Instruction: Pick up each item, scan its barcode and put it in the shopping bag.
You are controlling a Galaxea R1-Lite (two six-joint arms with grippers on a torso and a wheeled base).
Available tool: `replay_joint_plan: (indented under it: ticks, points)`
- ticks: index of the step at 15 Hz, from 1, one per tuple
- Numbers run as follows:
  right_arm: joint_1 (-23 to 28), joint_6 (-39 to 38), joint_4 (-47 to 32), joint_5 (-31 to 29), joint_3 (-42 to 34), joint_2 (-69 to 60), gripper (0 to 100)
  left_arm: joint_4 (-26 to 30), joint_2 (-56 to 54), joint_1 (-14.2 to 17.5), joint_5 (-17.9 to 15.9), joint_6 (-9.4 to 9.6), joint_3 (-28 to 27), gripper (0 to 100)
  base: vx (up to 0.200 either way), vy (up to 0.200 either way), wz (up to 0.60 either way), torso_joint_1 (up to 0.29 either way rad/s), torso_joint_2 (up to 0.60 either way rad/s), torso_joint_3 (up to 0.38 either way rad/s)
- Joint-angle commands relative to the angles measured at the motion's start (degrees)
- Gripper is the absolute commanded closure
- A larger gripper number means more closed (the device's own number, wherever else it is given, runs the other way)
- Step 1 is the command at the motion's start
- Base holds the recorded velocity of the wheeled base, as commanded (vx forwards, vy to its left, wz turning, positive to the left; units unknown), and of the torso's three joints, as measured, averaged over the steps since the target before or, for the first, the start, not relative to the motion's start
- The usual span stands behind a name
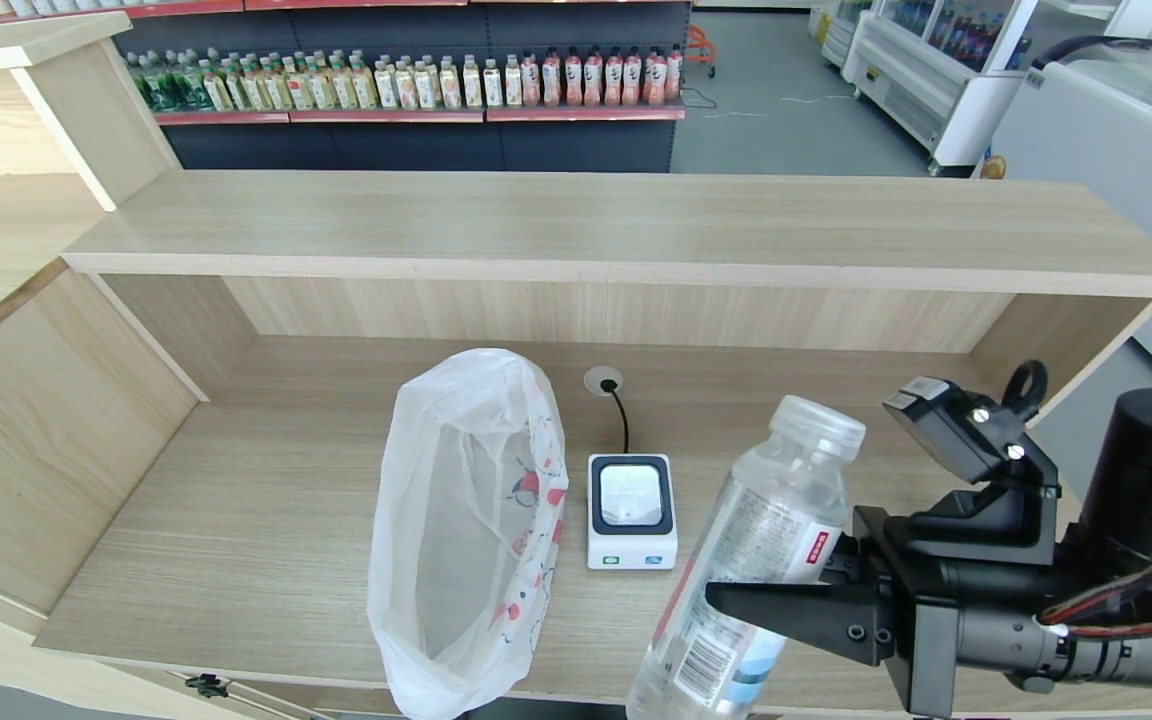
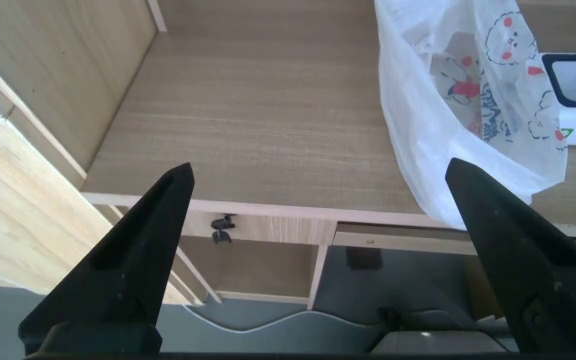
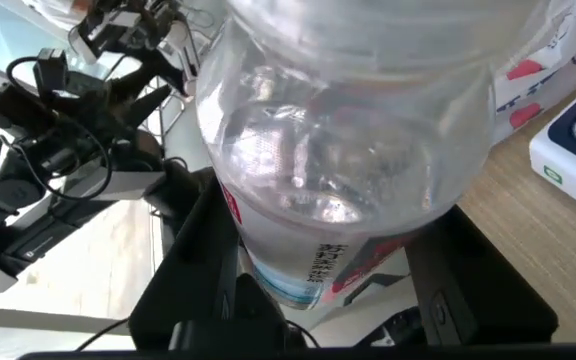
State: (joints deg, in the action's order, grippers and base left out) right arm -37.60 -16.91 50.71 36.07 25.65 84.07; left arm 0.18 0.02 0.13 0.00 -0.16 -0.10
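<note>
The clear plastic bottle with a white cap (image 1: 756,540), its base cut off by the head view's edge, hides the far finger of the right pincer (image 1: 751,585), which pinches it mid-body, tilted above the wooden table (image 1: 266,500). Left of that pincer sit a white barcode scanner (image 1: 632,510) and then the translucent white shopping bag with red prints (image 1: 466,520). The left pincer (image 2: 318,175) is spread wide near the bag.

One clear bottle (image 1: 748,540) is counted, along with one white shopping bag (image 1: 466,530) and one barcode scanner (image 1: 632,510) with one black cable (image 1: 622,420). One table (image 1: 266,500) is seen beneath them. Two grippers are counted: the left gripper (image 2: 320,175) and the right gripper (image 1: 768,578). On the far shelf (image 1: 416,116) one row of drink bottles (image 1: 406,82) is seen, too many and too small to be counted exactly.
</note>
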Motion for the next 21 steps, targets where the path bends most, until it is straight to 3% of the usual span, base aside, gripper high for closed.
replay_joint_plan:
  ticks: [1,21]
  points:
    - [-0.29,0.21,0.0,0.23,-0.16,0.13,100,-0.01,-0.02,-0.05,0.0,-0.02,0.01,0,0.0,0.0,0.0,0.0,0.0,0.0]
    - [-3.54,2.41,0.44,1.37,1.95,5.32,100,-0.01,-0.02,0.04,0.0,-0.02,0.01,0,0.0,0.0,0.0,0.0,0.0,0.0]
